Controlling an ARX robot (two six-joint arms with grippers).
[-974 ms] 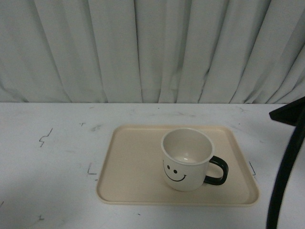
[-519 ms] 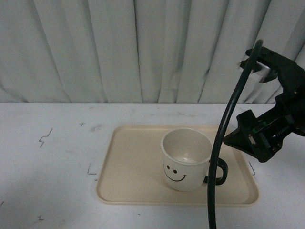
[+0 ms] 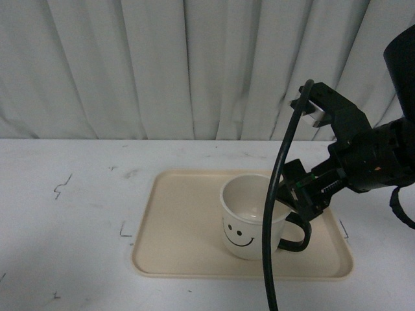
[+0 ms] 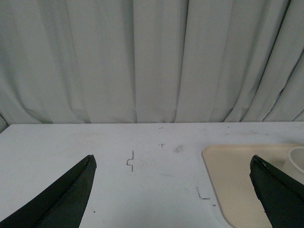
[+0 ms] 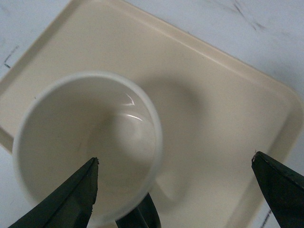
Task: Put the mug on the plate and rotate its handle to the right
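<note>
Standing upright on the plate [image 3: 181, 227], right of centre, the mug [image 3: 249, 223] has its handle [image 3: 305, 234] already turned rightward; right gripper [image 5: 175, 161] hovers above it, spread and empty; left gripper [image 4: 172, 161] likewise spread, well apart.

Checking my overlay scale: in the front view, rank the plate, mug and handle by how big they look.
Largest to smallest:
1. plate
2. mug
3. handle
The gaps are clear; no two look alike.

Right arm [image 3: 373, 162]: matte black blocky housing, pale tag [image 3: 316, 114] on top, small spring [image 3: 329, 186] exposed. Thick black cable [image 3: 268, 227] alongside. Left pincer [image 4: 172, 157], right pincer [image 5: 174, 159]: dark tapered fingers.
</note>
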